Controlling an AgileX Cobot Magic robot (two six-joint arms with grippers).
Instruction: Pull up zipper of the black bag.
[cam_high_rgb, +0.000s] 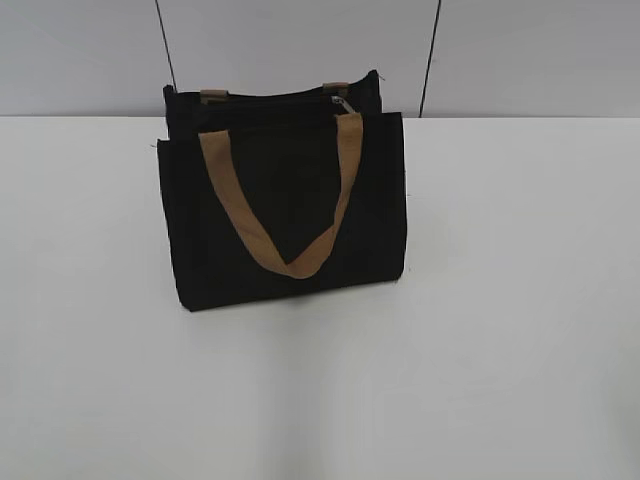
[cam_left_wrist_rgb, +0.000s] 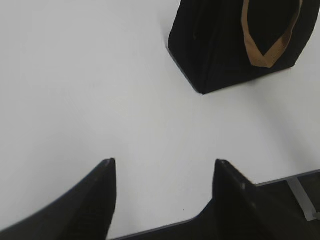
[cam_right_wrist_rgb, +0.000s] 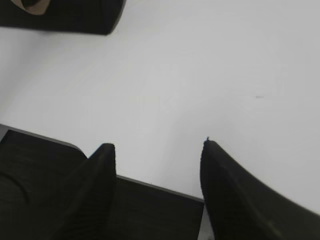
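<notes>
The black bag (cam_high_rgb: 285, 205) stands upright on the white table (cam_high_rgb: 500, 300), left of centre. A tan handle (cam_high_rgb: 300, 200) hangs down its front. The silver zipper pull (cam_high_rgb: 342, 103) sits at the right end of the top edge. Neither gripper shows in the exterior view. In the left wrist view my left gripper (cam_left_wrist_rgb: 164, 165) is open and empty above the table's near edge, with the bag (cam_left_wrist_rgb: 220, 55) far ahead at upper right. In the right wrist view my right gripper (cam_right_wrist_rgb: 157, 147) is open and empty, and a corner of the bag (cam_right_wrist_rgb: 75, 17) shows at upper left.
The white table's front edge (cam_left_wrist_rgb: 280, 176) runs just behind both grippers. A pale wall with two dark vertical seams (cam_high_rgb: 430, 60) stands behind the table.
</notes>
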